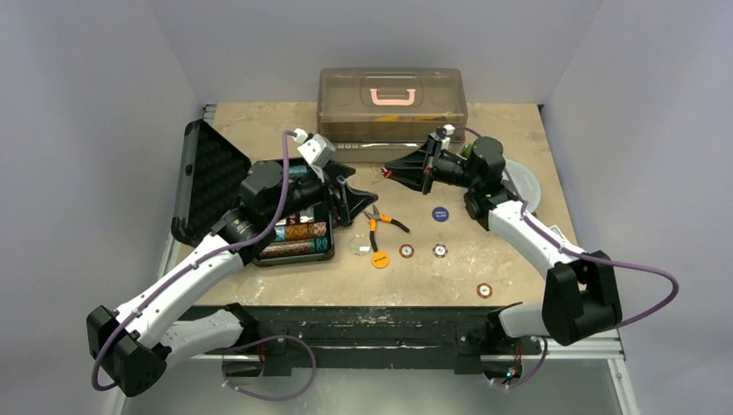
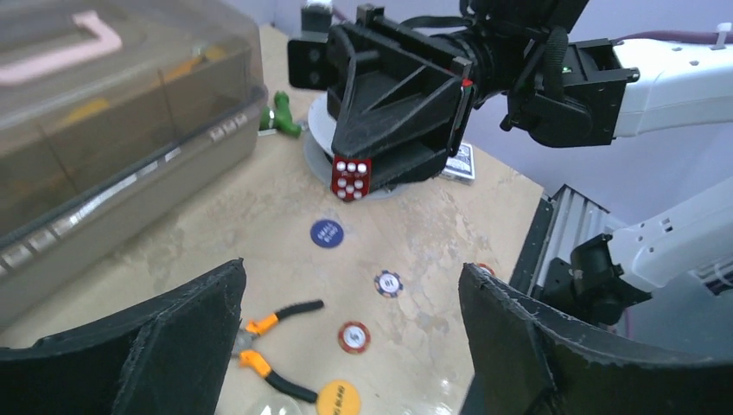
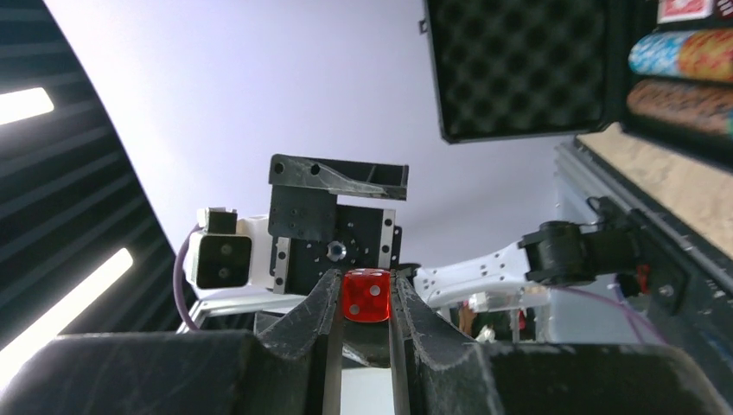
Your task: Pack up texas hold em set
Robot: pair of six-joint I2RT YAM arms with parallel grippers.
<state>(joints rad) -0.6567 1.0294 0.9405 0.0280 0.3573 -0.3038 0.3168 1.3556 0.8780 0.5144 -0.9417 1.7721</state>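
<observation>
Above table centre: right gripper (image 3: 363, 298) pinches small red white-pipped die (image 2: 352, 178), jaws narrow, tip aimed at left gripper (image 1: 350, 197), jaws wide, likely for handover. Small black plastic briefcase (image 1: 212, 177) open at left edge, awaiting die.

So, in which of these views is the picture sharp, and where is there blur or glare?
Top external: even, soft light, no hard shadows. Left wrist: the red die is sharp, the pliers near the bottom edge are slightly blurred. Right wrist: the die is sharp; bright light strips glare at the left.
</observation>
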